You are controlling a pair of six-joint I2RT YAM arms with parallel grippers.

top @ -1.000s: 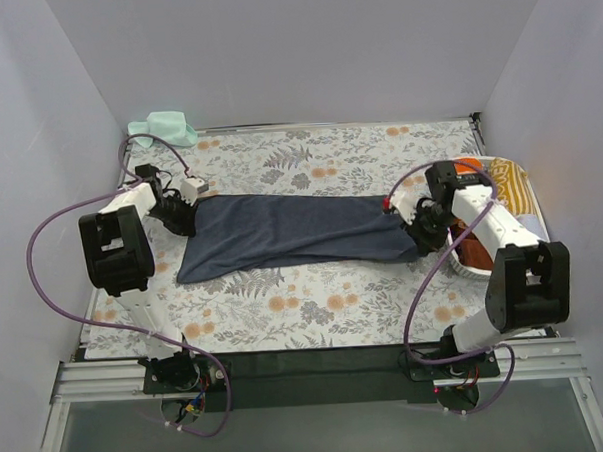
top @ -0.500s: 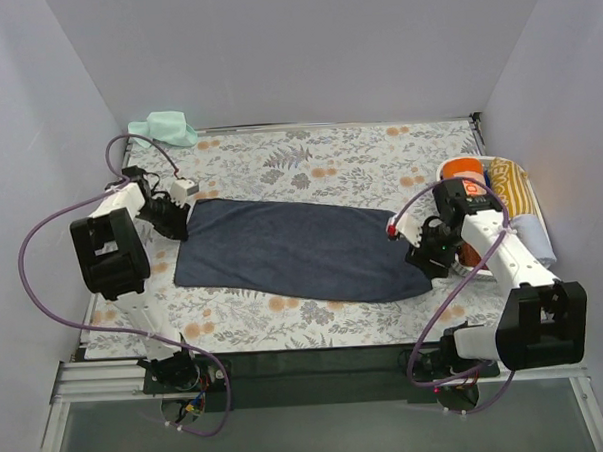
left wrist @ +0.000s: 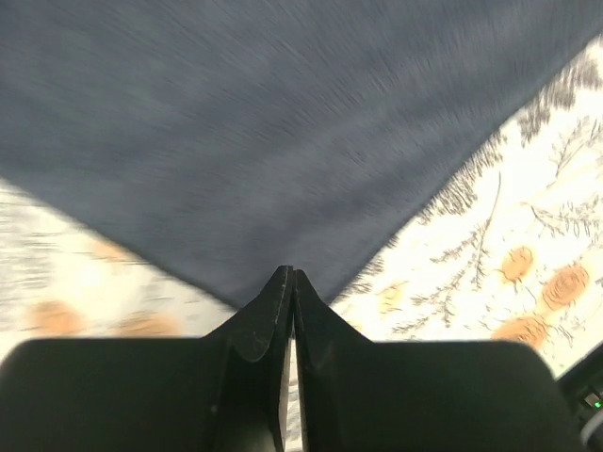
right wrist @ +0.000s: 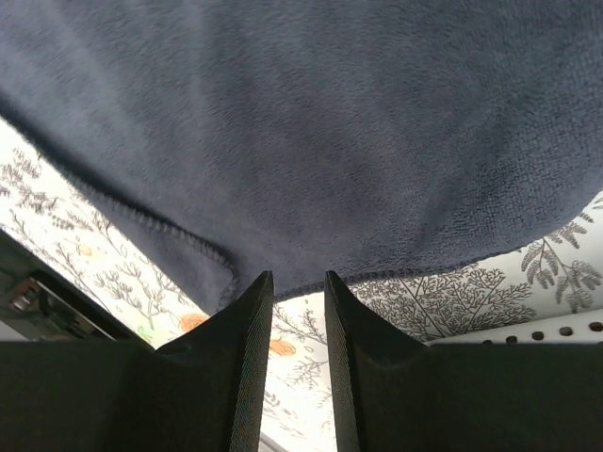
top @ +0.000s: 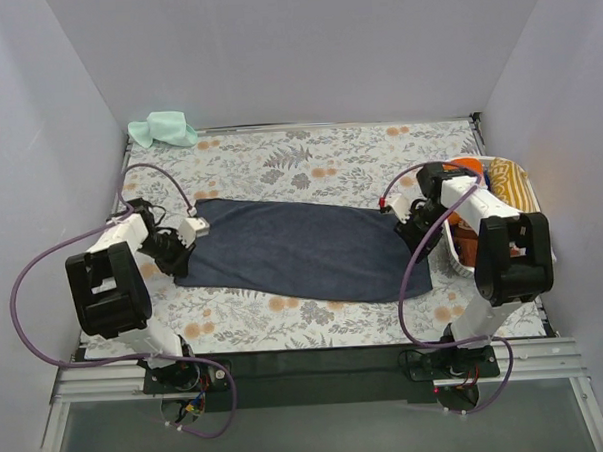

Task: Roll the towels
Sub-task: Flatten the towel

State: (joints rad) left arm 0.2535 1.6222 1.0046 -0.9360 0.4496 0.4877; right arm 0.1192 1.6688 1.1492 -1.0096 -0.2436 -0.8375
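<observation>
Left end effector (left wrist: 290,278) pressed together at a corner of the dark navy towel (top: 297,246), right end effector (right wrist: 299,278) slightly parted at its opposite end; the towel lies flat on the tabletop (top: 309,161), seemingly ready for one short edge to be gripped and rolled.

Dark navy terry towel (top: 297,248), a soft matt cloth with a fine brushed nap and a stitched hem, spreads across the centre of the frame over a smooth, matt floral-printed table covering (top: 329,160). At upper left, a crumpled mint green towel (top: 163,129) shows the same fuzzy pile. At right, a yellow-striped cloth (top: 520,181) lies in a white oval basket (top: 455,262) that looks like smooth plastic. The left gripper (left wrist: 287,275) and right gripper (right wrist: 298,279) have fingers of matt black plastic. Purple cables (top: 157,165) appear smooth and faintly glossy.
</observation>
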